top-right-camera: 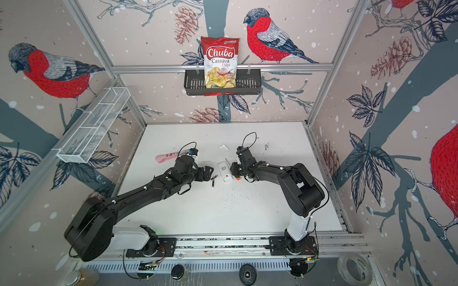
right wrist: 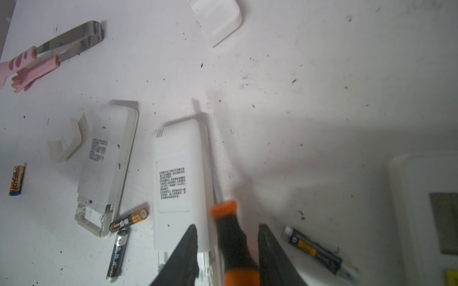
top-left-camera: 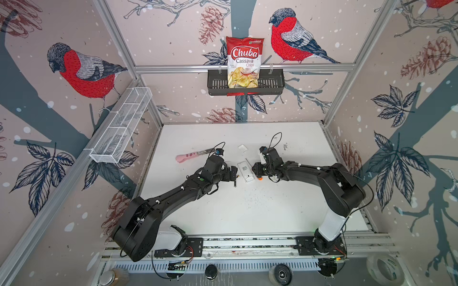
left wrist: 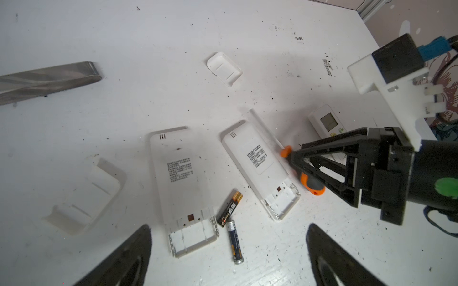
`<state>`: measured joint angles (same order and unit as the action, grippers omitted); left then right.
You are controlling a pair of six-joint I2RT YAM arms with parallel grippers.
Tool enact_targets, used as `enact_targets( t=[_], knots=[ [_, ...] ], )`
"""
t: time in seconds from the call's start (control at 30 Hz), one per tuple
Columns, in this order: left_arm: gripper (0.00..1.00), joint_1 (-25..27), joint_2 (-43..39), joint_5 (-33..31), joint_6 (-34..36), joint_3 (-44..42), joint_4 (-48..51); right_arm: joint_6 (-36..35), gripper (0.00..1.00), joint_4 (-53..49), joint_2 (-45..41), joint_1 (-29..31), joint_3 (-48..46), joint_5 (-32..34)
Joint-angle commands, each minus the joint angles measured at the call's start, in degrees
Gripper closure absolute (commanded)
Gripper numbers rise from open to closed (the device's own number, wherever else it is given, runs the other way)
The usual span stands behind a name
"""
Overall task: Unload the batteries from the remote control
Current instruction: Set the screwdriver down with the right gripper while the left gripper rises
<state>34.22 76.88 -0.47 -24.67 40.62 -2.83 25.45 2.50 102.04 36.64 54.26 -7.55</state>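
Observation:
Two white remote controls lie face down with their battery bays uncovered, one (left wrist: 183, 188) beside the other (left wrist: 257, 166); both bays look empty. Two batteries (left wrist: 229, 205) (left wrist: 235, 242) lie on the table between them. Another battery (right wrist: 314, 250) lies beside my right gripper and one more (right wrist: 16, 180) lies far off. My left gripper (left wrist: 229, 226) hovers open over the loose pair, holding nothing. My right gripper (right wrist: 225, 235) is open, with the blurred orange-and-black screwdriver handle (right wrist: 233, 237) between its fingers, alongside the second remote (top-left-camera: 245, 170).
Two white battery covers (left wrist: 224, 68) (left wrist: 86, 195) lie loose on the table. A third remote (left wrist: 327, 123) lies display up behind my right gripper. Pink-handled metal tongs (top-left-camera: 193, 154) rest at the back left. A chips bag (top-left-camera: 244, 62) stands in the wall basket.

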Motion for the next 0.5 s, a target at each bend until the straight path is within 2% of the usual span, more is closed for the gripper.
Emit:
enact_targets(
  t=[0.0,0.27,0.47],
  knots=[
    [0.04,-0.03,0.20,-0.63,-0.31,-0.01,-2.09,0.30,0.50,0.58,-0.21,0.62,-0.75,0.87],
    [0.04,-0.03,1.59,-0.45,0.41,3.72,-0.24,-0.11,0.38,-1.84,-6.94,0.79,-1.22,1.47],
    [0.04,-0.03,3.33,0.83,0.34,6.31,-0.92,-2.89,0.29,-10.20,-13.62,0.20,0.41,4.83]
  ],
)
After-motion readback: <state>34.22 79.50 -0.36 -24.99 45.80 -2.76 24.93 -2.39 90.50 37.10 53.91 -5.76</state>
